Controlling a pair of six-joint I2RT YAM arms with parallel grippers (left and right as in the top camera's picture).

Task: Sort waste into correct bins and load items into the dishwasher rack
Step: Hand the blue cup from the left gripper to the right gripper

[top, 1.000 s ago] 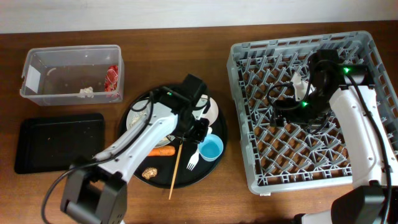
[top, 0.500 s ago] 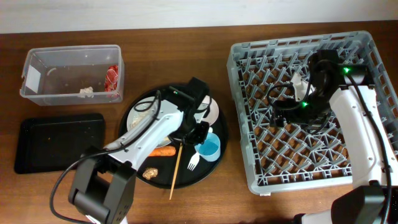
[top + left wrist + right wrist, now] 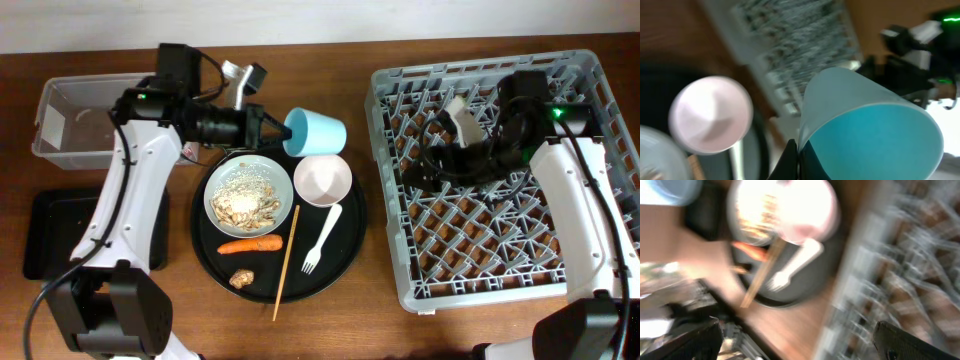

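The light-blue cup [image 3: 316, 133] is held tipped on its side above the far edge of the round black tray [image 3: 350, 240], its rim pinched by the left claw [image 3: 282, 127]. The right claw [image 3: 428, 172] (jaws spread wide) is poised over the dishwasher rack [image 3: 480, 66].

The left arm [image 3: 135, 190] is raised from its base at the near left of the desk [image 3: 380, 335] and carried toward the far side. There it is bent at the elbow, and the forearm is turned to the right. The left gripper [image 3: 280, 128] is pointed right. Its fingers [image 3: 790, 160] are closed on the rim of a light-blue cup [image 3: 315, 132], which is held on its side. The right arm [image 3: 575, 200] is raised from the near right, bent at the far side and turned to the left. The right gripper [image 3: 428, 168] is pointed left, and its fingers [image 3: 910, 342] are spread wide apart. Both wrist views are blurred.
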